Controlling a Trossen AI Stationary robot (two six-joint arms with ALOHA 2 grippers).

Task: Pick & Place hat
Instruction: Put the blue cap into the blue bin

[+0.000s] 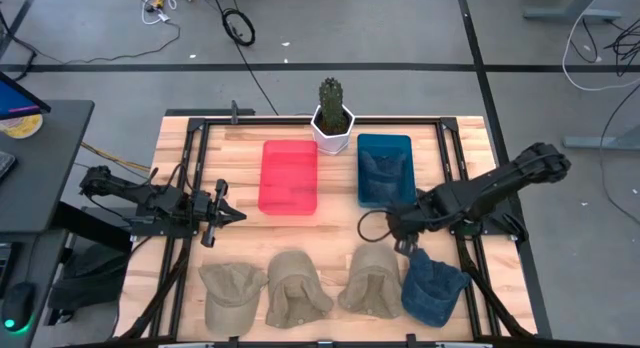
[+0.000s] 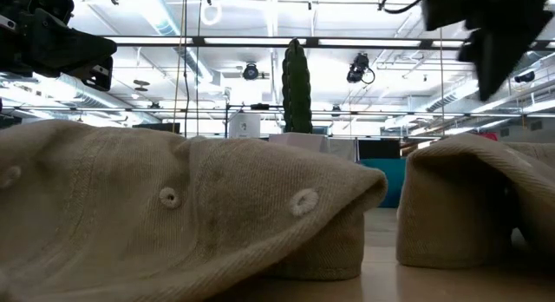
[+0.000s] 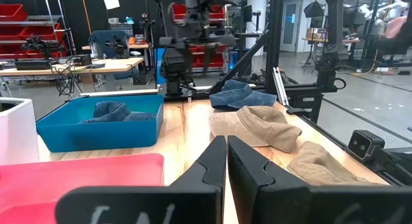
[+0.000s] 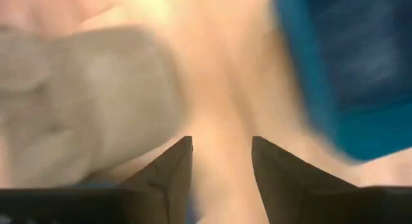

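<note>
Four hats lie in a row along the table's near edge: three beige hats (image 1: 232,288) (image 1: 295,288) (image 1: 372,281) and a blue denim hat (image 1: 432,285) at the right end. Another denim hat (image 1: 383,166) lies in the blue tray (image 1: 385,139). My right gripper (image 1: 405,246) hangs above the gap between the right beige hat and the denim hat, pointing down. In the right wrist view it (image 4: 222,143) is open with only bare wood between its fingers. My left gripper (image 1: 235,215) waits shut and level at the table's left, holding nothing.
A red tray (image 1: 289,176) lies left of the blue tray. A cactus in a white pot (image 1: 332,123) stands behind both, at the far edge. Black frame rails (image 1: 190,178) run along the table's left and right sides. Bare wood lies between trays and hats.
</note>
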